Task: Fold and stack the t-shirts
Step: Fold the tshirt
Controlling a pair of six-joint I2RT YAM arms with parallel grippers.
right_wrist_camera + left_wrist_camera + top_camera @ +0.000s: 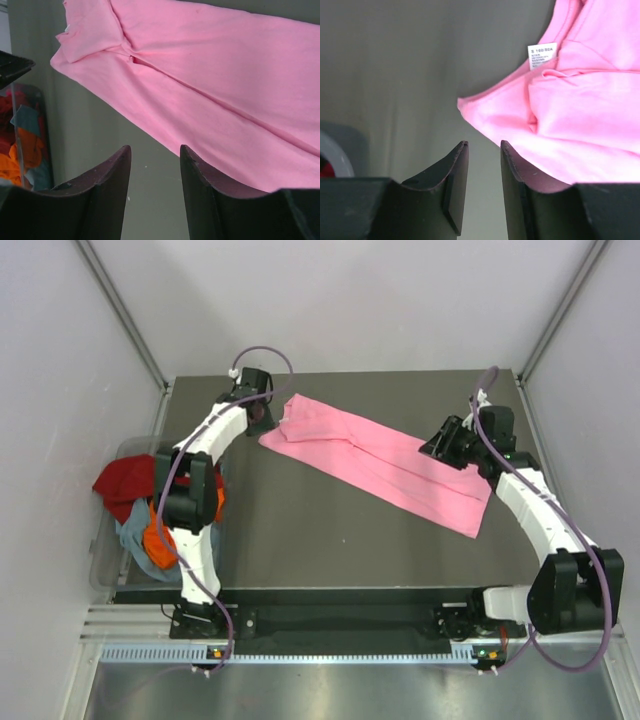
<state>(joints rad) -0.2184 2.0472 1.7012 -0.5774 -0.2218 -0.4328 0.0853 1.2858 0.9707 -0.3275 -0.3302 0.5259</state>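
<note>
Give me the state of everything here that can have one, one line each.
pink t-shirt: folded lengthwise into a strip, flat on the table, unheld
dark red t-shirt, orange t-shirt, grey-blue t-shirt: crumpled together in the clear bin
left end effector: open, empty
right end effector: open, empty
</note>
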